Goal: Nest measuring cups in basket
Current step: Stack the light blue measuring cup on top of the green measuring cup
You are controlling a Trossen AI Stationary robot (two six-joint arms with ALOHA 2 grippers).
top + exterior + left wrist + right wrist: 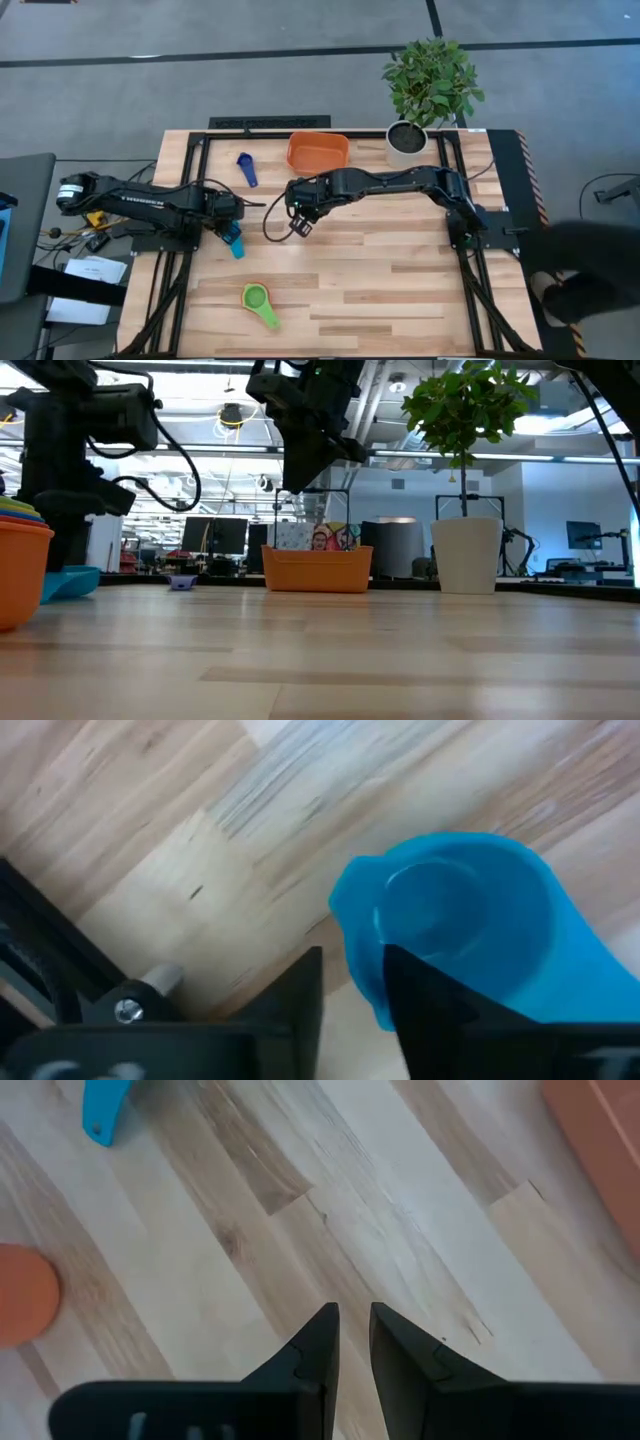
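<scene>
Nearest us, left wrist view: light blue cup, rim between the left gripper's parted fingers, at left-centre in the high view. We judge it light, stiff, slick; grip rim wall or handle. Right gripper hovers, fingers narrowly apart, empty. Basket upper centre.

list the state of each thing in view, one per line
light blue cup: upright on the table, at the left end effector
green cup: upright, stacked in the orange cup, nothing in it
navy cup: on the table, outside the basket
basket: upright on the table
right end effector: nearly closed, holding nothing
</scene>
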